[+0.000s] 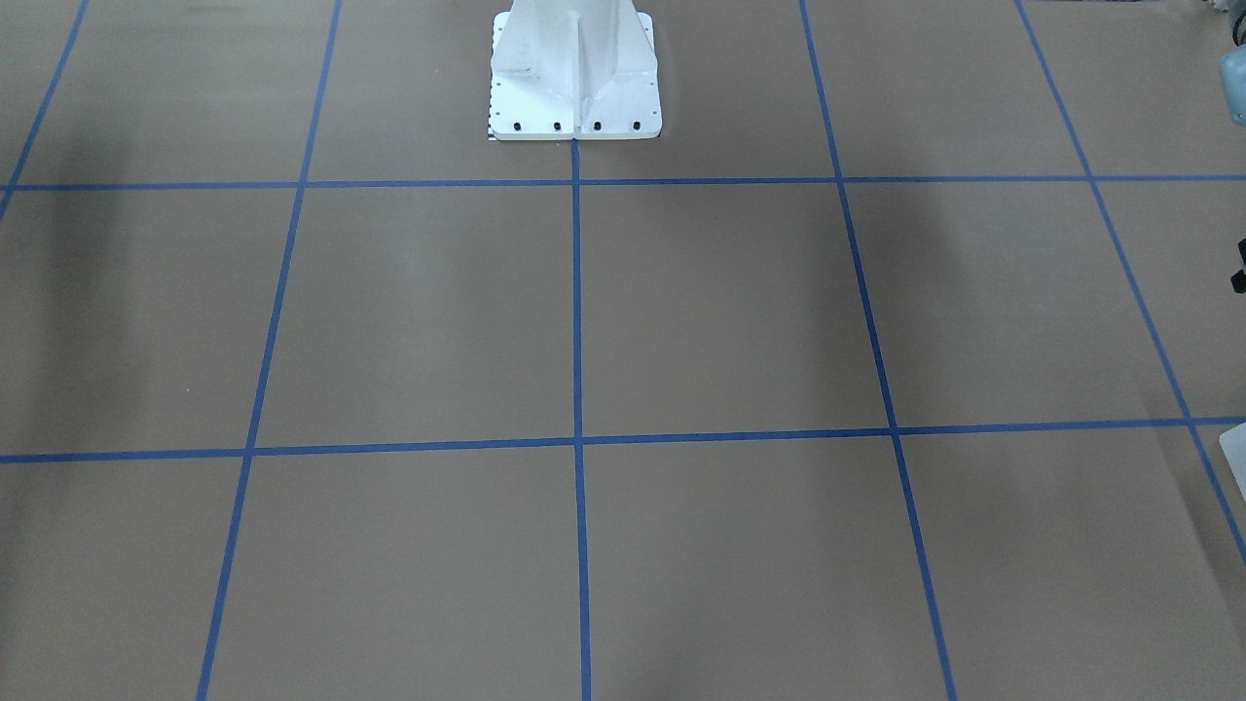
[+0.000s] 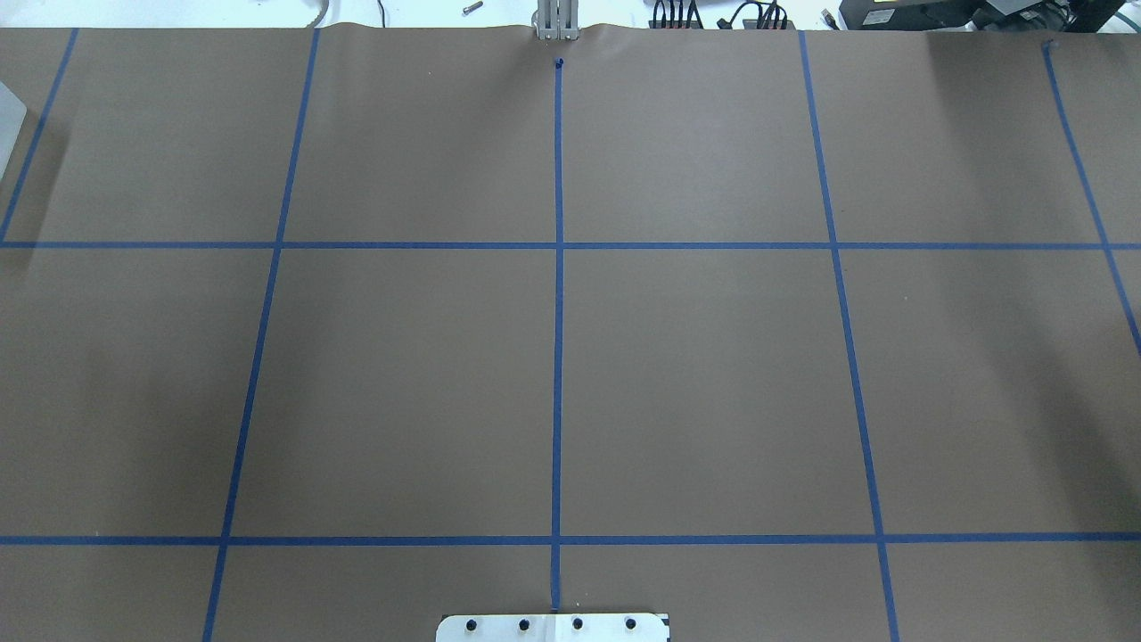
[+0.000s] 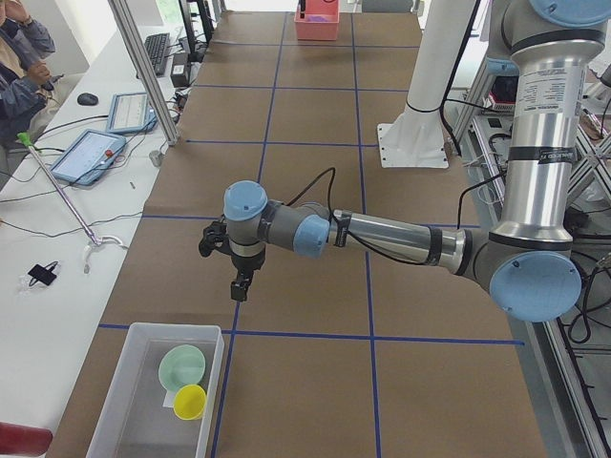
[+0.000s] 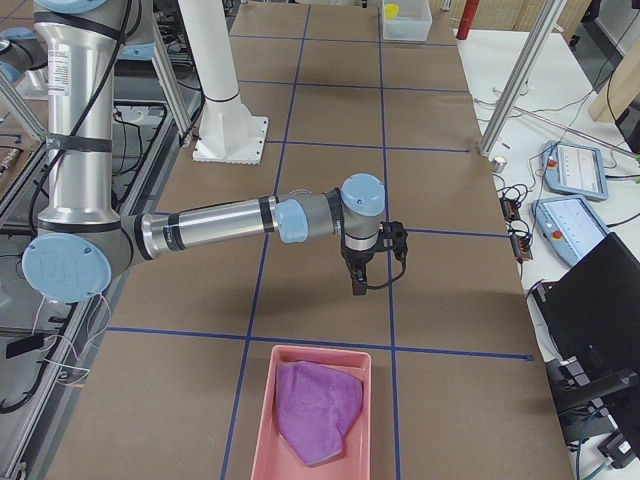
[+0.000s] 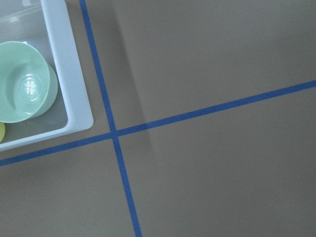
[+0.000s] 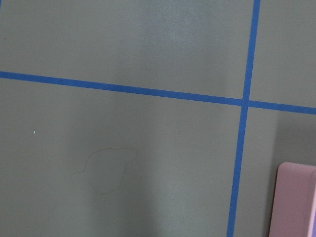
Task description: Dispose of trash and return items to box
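Observation:
The pale translucent box (image 3: 181, 327) stands at the table's near end in the exterior left view. The mint-green bowl (image 3: 181, 367) and the yellow cup (image 3: 189, 402) lie inside it. The left wrist view shows the bowl (image 5: 24, 81) inside the box's corner (image 5: 66, 84) and a sliver of the cup (image 5: 1, 132). My left gripper (image 3: 241, 286) hangs above the table just beyond the box; I cannot tell whether it is open or shut. My right gripper (image 4: 358, 285) hangs above bare table; I cannot tell its state either.
A pink tray (image 4: 318, 360) holds a purple cloth (image 4: 318, 410) at the table's right end; its corner shows in the right wrist view (image 6: 296, 197). The white robot base (image 1: 574, 78) is bolted at the table's back middle. Blue tape lines grid the brown table.

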`<move>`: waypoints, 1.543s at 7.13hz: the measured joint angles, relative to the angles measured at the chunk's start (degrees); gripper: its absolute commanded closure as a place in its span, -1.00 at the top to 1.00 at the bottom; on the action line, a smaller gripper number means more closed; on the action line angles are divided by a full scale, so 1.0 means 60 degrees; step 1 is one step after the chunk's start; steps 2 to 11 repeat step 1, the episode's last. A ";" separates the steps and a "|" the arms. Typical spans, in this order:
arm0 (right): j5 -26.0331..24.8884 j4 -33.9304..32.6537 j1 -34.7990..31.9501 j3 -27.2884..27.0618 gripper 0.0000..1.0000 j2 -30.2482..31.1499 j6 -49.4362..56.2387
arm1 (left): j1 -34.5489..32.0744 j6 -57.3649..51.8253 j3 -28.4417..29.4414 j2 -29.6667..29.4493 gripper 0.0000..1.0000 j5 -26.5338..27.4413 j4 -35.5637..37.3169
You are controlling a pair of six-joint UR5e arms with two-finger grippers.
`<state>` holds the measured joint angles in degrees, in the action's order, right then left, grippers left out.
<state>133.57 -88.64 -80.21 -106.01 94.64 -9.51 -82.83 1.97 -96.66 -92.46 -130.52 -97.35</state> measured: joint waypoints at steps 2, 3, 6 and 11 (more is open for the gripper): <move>0.0001 0.0005 -0.0003 0.0006 1.00 0.0031 -0.0015 | -0.0062 -0.0005 -0.0157 -0.0116 0.96 -0.0003 0.0001; 0.0001 0.0005 -0.0003 0.0006 1.00 0.0031 -0.0015 | -0.0062 -0.0005 -0.0157 -0.0116 0.96 -0.0003 0.0001; 0.0001 0.0005 -0.0003 0.0006 1.00 0.0031 -0.0015 | -0.0062 -0.0005 -0.0157 -0.0116 0.96 -0.0003 0.0001; 0.0001 0.0005 -0.0003 0.0006 1.00 0.0031 -0.0015 | -0.0062 -0.0005 -0.0157 -0.0116 0.96 -0.0003 0.0001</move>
